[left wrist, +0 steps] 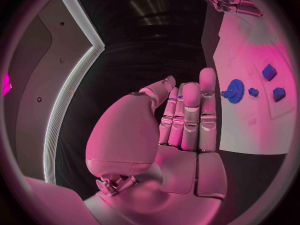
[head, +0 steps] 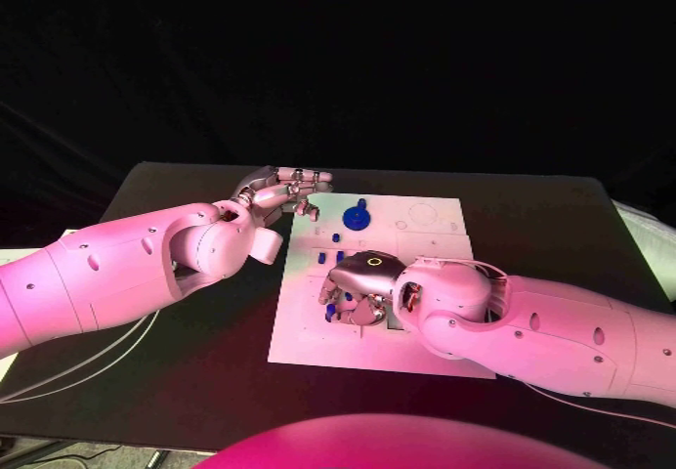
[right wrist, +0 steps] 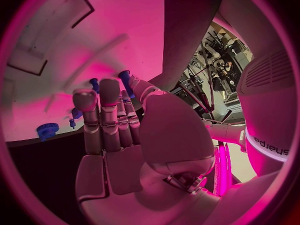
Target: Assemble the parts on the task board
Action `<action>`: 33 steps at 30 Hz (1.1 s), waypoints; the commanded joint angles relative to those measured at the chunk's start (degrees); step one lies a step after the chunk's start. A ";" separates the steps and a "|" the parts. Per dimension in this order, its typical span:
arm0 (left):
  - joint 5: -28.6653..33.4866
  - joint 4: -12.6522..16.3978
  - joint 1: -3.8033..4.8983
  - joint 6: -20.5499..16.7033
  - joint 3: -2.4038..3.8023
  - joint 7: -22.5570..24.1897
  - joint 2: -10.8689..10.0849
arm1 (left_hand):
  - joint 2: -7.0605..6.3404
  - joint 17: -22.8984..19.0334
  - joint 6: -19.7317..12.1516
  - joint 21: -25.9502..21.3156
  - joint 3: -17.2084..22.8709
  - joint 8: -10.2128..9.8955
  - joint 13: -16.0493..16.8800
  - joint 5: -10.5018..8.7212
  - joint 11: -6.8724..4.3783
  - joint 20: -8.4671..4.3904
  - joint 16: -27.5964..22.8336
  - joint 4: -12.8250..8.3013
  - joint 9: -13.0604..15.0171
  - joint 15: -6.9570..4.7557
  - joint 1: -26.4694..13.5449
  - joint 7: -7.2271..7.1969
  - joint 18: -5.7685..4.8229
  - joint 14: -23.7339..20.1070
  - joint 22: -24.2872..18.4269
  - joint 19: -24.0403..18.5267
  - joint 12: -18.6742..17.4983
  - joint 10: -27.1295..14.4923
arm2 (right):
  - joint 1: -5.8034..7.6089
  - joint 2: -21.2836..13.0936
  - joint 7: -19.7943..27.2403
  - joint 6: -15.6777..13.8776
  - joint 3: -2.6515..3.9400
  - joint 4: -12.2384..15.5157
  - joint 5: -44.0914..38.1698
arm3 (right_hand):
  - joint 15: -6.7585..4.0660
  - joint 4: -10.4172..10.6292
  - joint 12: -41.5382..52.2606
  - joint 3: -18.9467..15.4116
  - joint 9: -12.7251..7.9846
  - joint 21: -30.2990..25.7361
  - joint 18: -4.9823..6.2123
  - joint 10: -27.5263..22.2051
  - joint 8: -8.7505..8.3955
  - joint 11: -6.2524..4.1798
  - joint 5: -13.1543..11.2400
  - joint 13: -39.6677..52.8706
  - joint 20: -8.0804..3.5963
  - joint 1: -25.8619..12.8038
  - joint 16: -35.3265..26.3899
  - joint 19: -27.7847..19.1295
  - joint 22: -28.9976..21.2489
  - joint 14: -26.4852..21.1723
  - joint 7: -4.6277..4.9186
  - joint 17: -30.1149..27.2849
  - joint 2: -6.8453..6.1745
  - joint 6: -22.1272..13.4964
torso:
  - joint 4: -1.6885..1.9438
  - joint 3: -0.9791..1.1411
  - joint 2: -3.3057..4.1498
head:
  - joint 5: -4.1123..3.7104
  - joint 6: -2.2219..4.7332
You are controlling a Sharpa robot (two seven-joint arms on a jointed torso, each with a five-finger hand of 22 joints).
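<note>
The white task board (head: pixel 423 332) lies in the middle of the black table. A blue gear (head: pixel 357 215) sits near its far edge, and small blue parts (head: pixel 330 257) lie closer in. My right hand (head: pixel 359 288) hovers over the board's left-middle, fingers pointing at the plate. A blue part (right wrist: pixel 125 77) shows right at its thumb tip and another (right wrist: pixel 94 83) past its fingers; whether either is pinched is hidden. My left hand (head: pixel 289 186) hovers off the board's far-left corner, fingers straight and holding nothing. The gear (left wrist: pixel 235 91) lies just beyond those fingers (left wrist: pixel 190 110).
Black table (head: pixel 184 371) surrounds the board on all sides. The board (left wrist: pixel 250 125) carries more small blue parts (left wrist: pixel 269 72) nearer in than the gear. My right forearm (head: pixel 564 332) crosses the board's near-right corner.
</note>
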 commanded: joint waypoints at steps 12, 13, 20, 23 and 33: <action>0.04 0.07 0.00 1.17 0.03 -0.24 -0.04 | 0.06 0.06 -0.47 -0.43 -0.59 0.24 -0.11 -0.03 0.12 0.23 0.27 0.01 0.00 0.24 0.44 -0.13 1.05 -0.03 -0.10 0.29 0.41 -0.52 | -0.51 -1.92 1.30 -11.76 0.00 1.42 -2.27 | 0.57 -0.62 3.26 -7.60 0.30 -10.05 2.14 -5.49 0.20 0.69 1.10 0.38 0.68 0.21 -5.41 -4.27 -11.69 -1.11 0.61 -4.04 -0.21 -2.43 | -0.04 0.10 0.00 | 0.16 0.08; 0.04 0.05 0.00 1.20 0.03 -0.25 -0.04 | 0.06 0.06 -0.47 -0.43 -0.59 0.24 -0.11 -0.03 0.12 0.23 0.27 0.01 0.00 0.24 0.44 -0.13 1.05 -0.03 -0.10 0.29 0.41 -0.52 | -0.58 -2.38 1.46 -12.97 0.01 1.80 -2.37 | 0.51 -0.63 3.58 -7.98 0.32 -10.16 2.15 -5.37 0.23 0.66 1.28 0.38 0.63 0.32 -5.51 -4.09 -11.81 -0.94 0.54 -4.13 -0.13 -2.15 | -0.04 0.10 0.00 | 0.16 0.08; 0.04 0.00 -0.01 1.40 0.02 -0.26 -0.19 | 0.00 -0.03 -0.52 -0.45 -0.67 0.26 -0.11 -0.04 0.14 0.24 0.26 0.01 0.00 0.25 0.40 -0.13 1.05 -0.06 -0.12 0.30 0.45 -0.59 | -0.33 -8.05 1.53 -16.73 0.77 6.11 1.86 | -0.01 -0.51 6.28 -9.54 0.41 -7.86 1.49 -1.88 0.45 0.06 2.56 0.52 0.15 0.87 -5.46 -0.95 -8.62 0.94 0.32 -4.33 0.71 -0.07 | -0.29 0.09 -0.14 | -0.28 0.42; 0.04 0.04 -0.02 1.47 0.01 -0.23 -0.25 | 0.00 -0.03 -0.52 -0.45 -0.67 0.26 -0.11 -0.04 0.14 0.24 0.26 0.01 0.00 0.25 0.40 -0.13 1.05 -0.06 -0.12 0.30 0.45 -0.59 | 0.80 -12.34 0.14 -16.06 1.20 8.58 8.10 | -0.34 -0.05 7.52 -9.88 0.45 -3.83 0.51 0.78 0.56 -0.34 2.98 0.55 -0.14 0.61 -4.03 2.30 -3.26 2.51 0.19 -3.32 1.22 1.02 | -0.33 0.06 -0.13 | -0.89 0.68; 0.03 0.28 -0.03 1.42 -0.02 -0.07 -0.34 | 0.00 -0.03 -0.52 -0.45 -0.67 0.26 -0.11 -0.04 0.14 0.24 0.26 0.01 0.00 0.25 0.40 -0.13 1.05 -0.06 -0.12 0.30 0.45 -0.59 | 3.61 -25.50 -12.59 -11.42 1.40 13.89 18.99 | -3.57 3.32 14.96 -10.71 0.89 11.37 -3.18 17.12 2.10 -4.47 5.81 4.69 -2.81 -1.39 12.85 12.41 17.29 6.76 -2.98 17.47 1.55 6.02 | -1.81 0.07 -0.80 | -2.81 1.40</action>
